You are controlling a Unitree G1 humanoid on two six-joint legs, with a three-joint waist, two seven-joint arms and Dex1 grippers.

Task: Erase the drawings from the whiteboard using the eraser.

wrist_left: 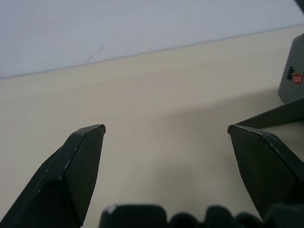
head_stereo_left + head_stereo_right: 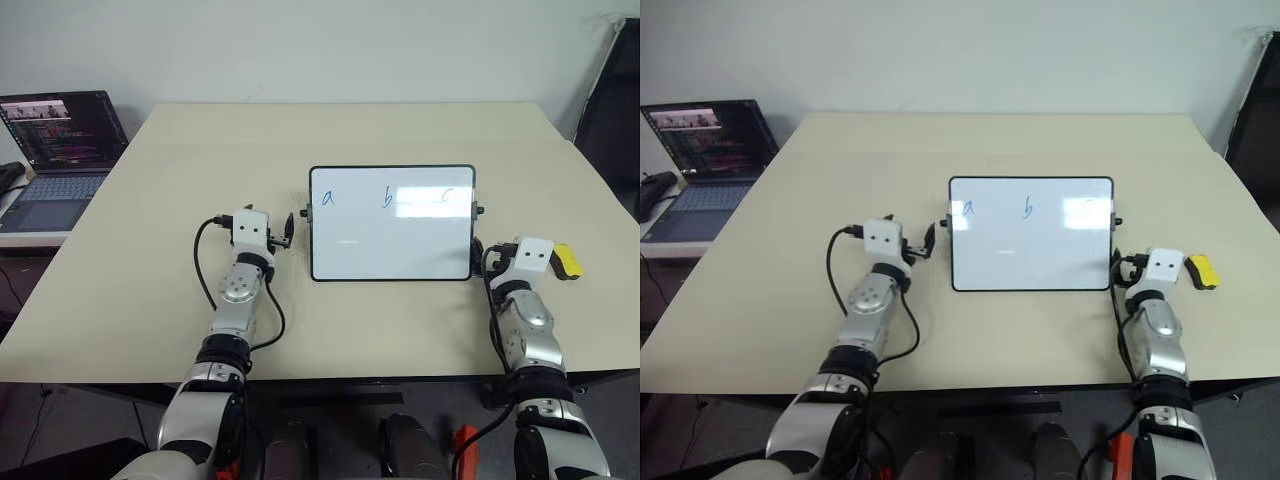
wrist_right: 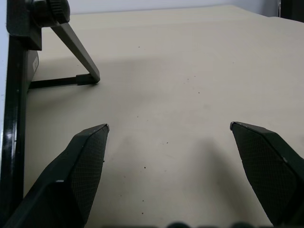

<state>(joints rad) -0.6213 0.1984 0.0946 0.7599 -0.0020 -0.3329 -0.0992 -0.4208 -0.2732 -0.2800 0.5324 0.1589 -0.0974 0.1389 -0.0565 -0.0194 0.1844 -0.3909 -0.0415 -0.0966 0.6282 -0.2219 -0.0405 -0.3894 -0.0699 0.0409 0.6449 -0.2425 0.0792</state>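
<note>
I see both arms stretched forward over the counter (image 2: 150,260), each at one side of the whiteboard (image 2: 392,250). The left gripper (image 1: 166,129) and right gripper (image 3: 169,126) have fingers spread, holding nothing. The drawings (image 2: 386,197) read "a", "b", "c".

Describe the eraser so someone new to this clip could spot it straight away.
Start at the beige table and find the whiteboard standing near its middle. Look past the board's right edge to the right pincer; the eraser lies on the table just right of that arm. It is a small yellow block with a dark edge, the one bright yellow thing on the tabletop.
</note>
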